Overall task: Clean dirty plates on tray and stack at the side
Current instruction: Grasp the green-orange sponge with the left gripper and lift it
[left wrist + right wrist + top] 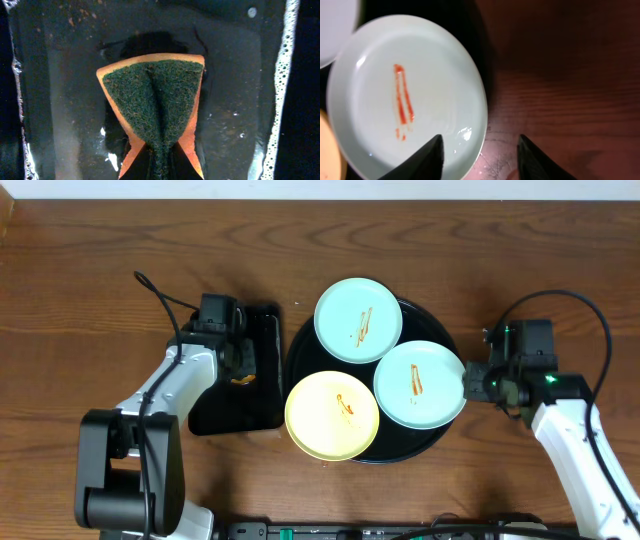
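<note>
Table (80, 280), seen from overhead, with the round tray (428, 320) at mid-table and a small tray (262, 380) of soapy water just beside its left rim. All three plates lie on the round tray. One mint plate (358, 320) is at the far rim, a second mint plate (420, 384) overhangs the right rim, and the yellow plate (332, 416) overhangs the near-left rim. Each shows an orange smear and none is stacked on the bare table, so the task appears to be at its start. The left arm reaches over the small tray, and the left gripper (159, 167) pinches the sponge (155, 100) at its middle. The right arm extends from the right edge. The right gripper (480, 139) has its jaws spread, straddling the second mint plate's rim.
</note>
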Controlling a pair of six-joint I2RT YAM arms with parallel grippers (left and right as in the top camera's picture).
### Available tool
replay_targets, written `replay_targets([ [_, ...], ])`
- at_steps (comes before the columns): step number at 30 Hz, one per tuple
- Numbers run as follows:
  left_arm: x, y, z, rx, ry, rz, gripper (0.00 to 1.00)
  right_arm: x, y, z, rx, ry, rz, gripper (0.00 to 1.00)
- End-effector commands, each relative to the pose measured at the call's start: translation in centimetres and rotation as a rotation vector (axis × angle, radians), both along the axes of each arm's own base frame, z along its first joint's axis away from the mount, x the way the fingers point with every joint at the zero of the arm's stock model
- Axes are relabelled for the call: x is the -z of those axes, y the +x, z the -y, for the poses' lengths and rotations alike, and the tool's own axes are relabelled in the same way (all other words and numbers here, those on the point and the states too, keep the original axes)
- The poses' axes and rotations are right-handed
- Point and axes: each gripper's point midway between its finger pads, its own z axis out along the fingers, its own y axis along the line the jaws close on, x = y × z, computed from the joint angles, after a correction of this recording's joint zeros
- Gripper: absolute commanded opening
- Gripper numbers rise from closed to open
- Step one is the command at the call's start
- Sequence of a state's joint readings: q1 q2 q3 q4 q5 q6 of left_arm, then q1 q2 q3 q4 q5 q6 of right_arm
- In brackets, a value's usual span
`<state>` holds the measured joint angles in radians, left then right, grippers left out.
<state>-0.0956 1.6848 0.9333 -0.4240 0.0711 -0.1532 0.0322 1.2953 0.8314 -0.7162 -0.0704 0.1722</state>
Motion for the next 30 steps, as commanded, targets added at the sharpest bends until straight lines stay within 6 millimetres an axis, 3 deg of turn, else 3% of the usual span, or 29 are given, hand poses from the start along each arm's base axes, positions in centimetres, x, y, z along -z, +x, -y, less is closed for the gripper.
replay_targets([
  [1,-1.3,0.7,-0.1,0.003,0.010,0.039,0.07,1.1,0.8,0.3,0.006,-0.012,-0.030,0.44],
  [12,-1.3,0.7,-0.1,0.003,0.010,0.039,0.08,5.4,0.9,0.3,0.005,-0.015,-0.150,0.42],
  [15,-1.3,0.7,-0.1,0.003,0.010,0.039,0.07,5.9,1.2,0.3,0.006,-0.015,-0.153,0.26],
  [20,-1.3,0.7,-0.1,0.003,0.009,0.040,0.08,5.9,1.2,0.3,0.006,-0.016,-0.153,0.11],
  [30,-1.3,0.8,-0.1,0.003,0.009,0.040,0.08,5.9,1.2,0.3,0.006,-0.016,-0.153,0.01],
])
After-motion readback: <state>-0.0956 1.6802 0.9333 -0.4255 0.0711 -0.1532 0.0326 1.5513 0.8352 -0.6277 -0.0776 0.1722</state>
